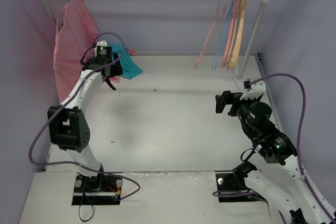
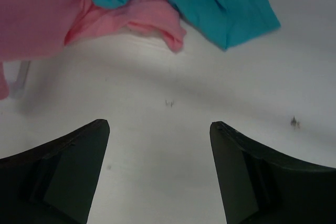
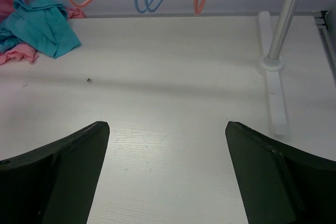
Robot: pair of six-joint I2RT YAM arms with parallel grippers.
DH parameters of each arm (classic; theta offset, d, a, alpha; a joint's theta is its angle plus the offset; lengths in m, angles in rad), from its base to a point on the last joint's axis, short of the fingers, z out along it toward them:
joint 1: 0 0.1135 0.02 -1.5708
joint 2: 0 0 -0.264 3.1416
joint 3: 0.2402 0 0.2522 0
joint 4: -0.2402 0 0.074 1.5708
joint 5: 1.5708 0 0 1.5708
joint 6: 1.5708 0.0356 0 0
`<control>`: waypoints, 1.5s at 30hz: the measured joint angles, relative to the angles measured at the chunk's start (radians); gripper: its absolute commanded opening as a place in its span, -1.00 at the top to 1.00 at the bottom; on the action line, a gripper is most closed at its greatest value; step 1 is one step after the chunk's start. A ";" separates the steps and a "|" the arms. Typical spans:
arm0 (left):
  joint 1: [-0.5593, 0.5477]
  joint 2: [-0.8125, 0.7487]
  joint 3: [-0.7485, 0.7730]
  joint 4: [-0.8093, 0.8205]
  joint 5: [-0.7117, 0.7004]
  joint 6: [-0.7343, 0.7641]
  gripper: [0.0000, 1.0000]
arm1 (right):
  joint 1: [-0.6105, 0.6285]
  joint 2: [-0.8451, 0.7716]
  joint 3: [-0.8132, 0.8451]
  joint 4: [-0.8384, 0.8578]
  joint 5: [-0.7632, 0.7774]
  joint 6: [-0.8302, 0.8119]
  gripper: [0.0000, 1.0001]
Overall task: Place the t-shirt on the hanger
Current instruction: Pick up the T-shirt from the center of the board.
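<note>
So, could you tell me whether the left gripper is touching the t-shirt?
Apart. The left wrist view shows white table between the left gripper and the t-shirt.

Even soft overhead light; faint shadows on table (image 1: 173, 124); wrist views slightly soft.

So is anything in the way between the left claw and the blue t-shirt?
Nothing visible blocks it. Only bare table lies between the open left gripper and the t-shirt. A pink garment is bunched right beside the t-shirt.
</note>
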 measured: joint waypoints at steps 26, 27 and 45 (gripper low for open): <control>0.077 0.748 0.584 0.178 -0.072 0.043 0.88 | 0.000 0.087 0.016 0.012 -0.128 0.023 -1.00; 0.078 0.748 0.584 0.188 -0.069 0.047 0.96 | 0.000 0.087 0.016 0.012 -0.131 0.023 -1.00; 0.108 0.771 0.636 0.173 -0.059 0.003 -0.01 | 0.000 0.070 0.046 -0.017 -0.201 0.026 -1.00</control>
